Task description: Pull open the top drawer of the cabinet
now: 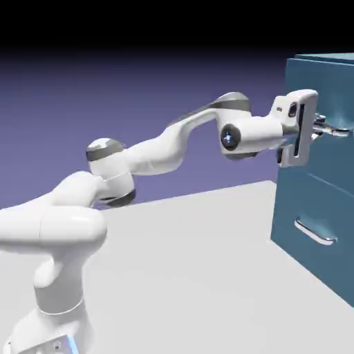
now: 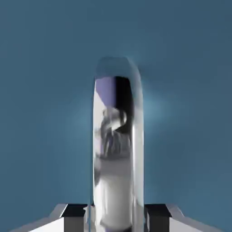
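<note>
1. Arm (image 1: pixel 173 138) reaches level to the cabinet (image 1: pixel 325 228)
2. Gripper (image 2: pixel 116 217) clamped on the top drawer (image 2: pixel 45 90) handle (image 2: pixel 117 145), one finger each side
3. Lower drawer handle (image 1: pixel 314 233) untouched

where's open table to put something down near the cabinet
Bare table runs from the arm's base across to the cabinet foot, under the outstretched arm. It is crowded only up at the top drawer, where the gripper sits around the handle.
</note>
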{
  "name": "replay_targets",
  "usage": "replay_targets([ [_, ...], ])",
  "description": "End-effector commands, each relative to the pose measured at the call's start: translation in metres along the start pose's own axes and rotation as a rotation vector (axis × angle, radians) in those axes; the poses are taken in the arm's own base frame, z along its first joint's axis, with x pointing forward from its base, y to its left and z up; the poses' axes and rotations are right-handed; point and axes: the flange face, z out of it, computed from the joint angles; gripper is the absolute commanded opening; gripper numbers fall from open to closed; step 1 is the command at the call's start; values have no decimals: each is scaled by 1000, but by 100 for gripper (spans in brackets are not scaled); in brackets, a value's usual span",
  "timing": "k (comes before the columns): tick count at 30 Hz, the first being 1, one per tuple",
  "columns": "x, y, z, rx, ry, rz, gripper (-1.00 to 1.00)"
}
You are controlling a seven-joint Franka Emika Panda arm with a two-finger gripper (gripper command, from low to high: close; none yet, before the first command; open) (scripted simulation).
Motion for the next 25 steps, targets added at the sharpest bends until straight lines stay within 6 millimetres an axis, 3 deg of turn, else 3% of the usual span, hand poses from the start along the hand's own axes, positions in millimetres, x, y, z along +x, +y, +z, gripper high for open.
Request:
replay_targets([
  [1, 0, 0, -10, -2, 2, 0, -100],
  [21, -1, 0, -237, -2, 2, 0, -100],
  [22, -1, 0, -237, -2, 2, 0, 100],
  [23, -1, 0, -237, -2, 2, 0, 100],
  [25, 1, 0, -260, -4, 3, -2, 100],
])
